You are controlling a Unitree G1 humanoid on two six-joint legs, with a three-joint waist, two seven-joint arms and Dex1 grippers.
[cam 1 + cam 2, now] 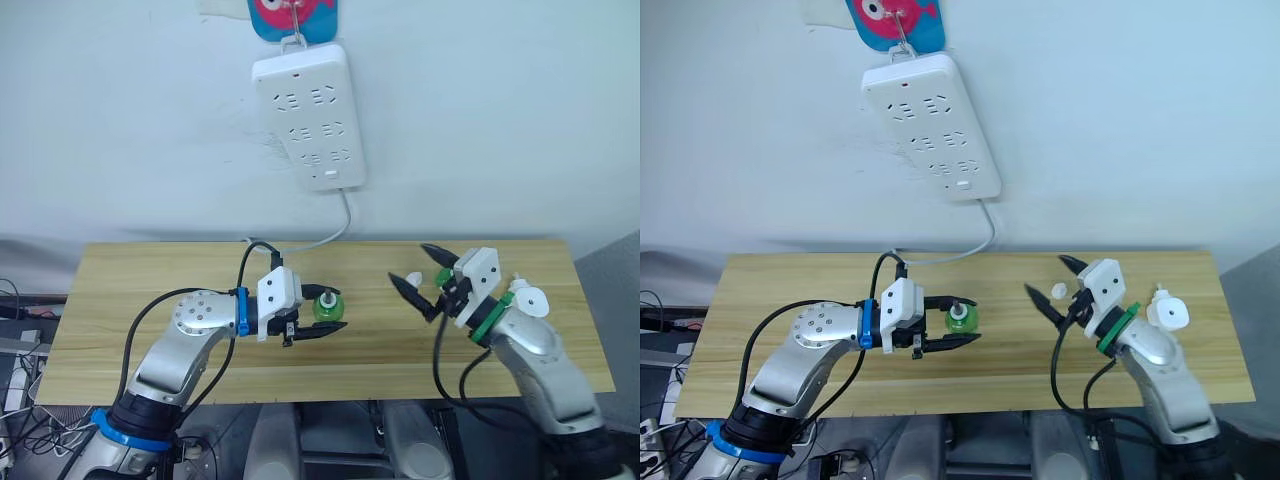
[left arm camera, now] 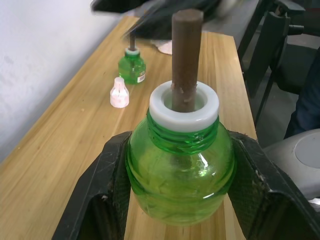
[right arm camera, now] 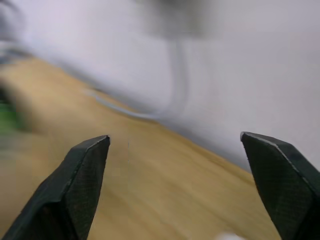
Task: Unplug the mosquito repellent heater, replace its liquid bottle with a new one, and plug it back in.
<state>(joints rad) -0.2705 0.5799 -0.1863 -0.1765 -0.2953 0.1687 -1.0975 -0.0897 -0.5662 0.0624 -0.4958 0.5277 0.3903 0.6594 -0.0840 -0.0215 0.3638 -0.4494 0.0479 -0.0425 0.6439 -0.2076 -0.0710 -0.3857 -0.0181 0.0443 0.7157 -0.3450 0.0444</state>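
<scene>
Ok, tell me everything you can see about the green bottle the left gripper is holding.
The green bottle is round-bodied, clear green plastic by its look, cap off, with a threaded neck, a white collar and a brown wick rod standing from it. It is upright, clamped between the left gripper fingers, over the wooden table.

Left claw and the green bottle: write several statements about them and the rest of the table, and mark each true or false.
1. The left claw is shut on a green bottle with a brown wick standing out of its white neck. True.
2. The right claw holds a second bottle. False: its fingers are spread wide with nothing between them.
3. A second green bottle stands on the wooden table, with a small white cap beside it. True.
4. The power strip lies flat on the table. False: it hangs on the wall above the table, its cord running down.
5. The held bottle has its cap on. False: the neck is open and the wick bare.
</scene>
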